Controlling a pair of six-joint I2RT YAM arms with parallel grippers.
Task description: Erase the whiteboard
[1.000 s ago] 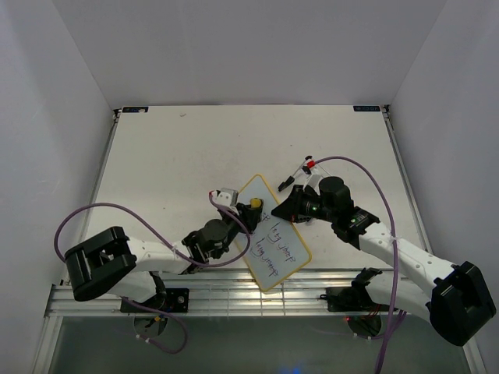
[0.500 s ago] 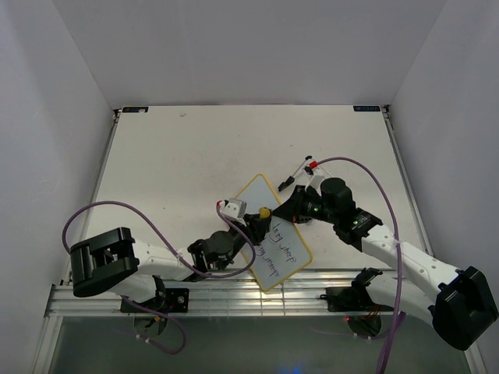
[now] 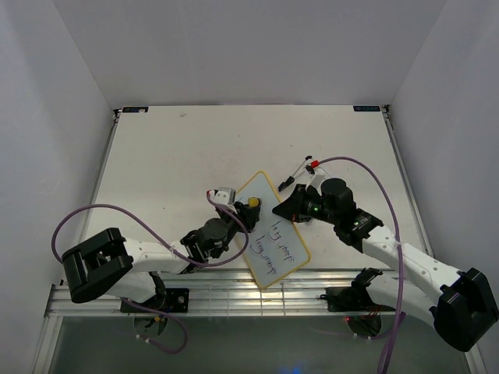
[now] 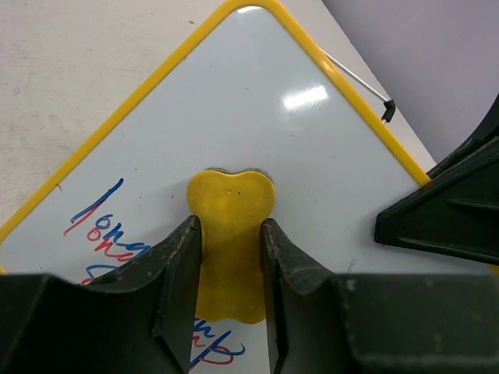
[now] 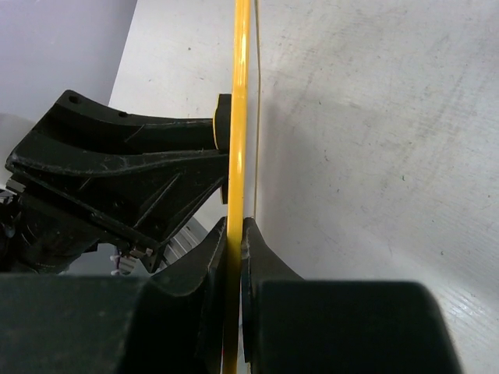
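Pinching whiteboard (image 3: 273, 234) rim, right claw (image 5: 234, 231), eraser (image 4: 231, 209) near far corner

We look down on the whole table (image 3: 195, 148) from above and behind, while both wrist cameras press close to the whiteboard (image 4: 257, 117) all three views share.

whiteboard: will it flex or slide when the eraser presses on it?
Probably stiff: the whiteboard edge reads as a straight line in the right wrist view. Likely light, being so thin. It looks glossy, so it might skid if free; the right gripper shut on its frame should brace it against the eraser in the left gripper.
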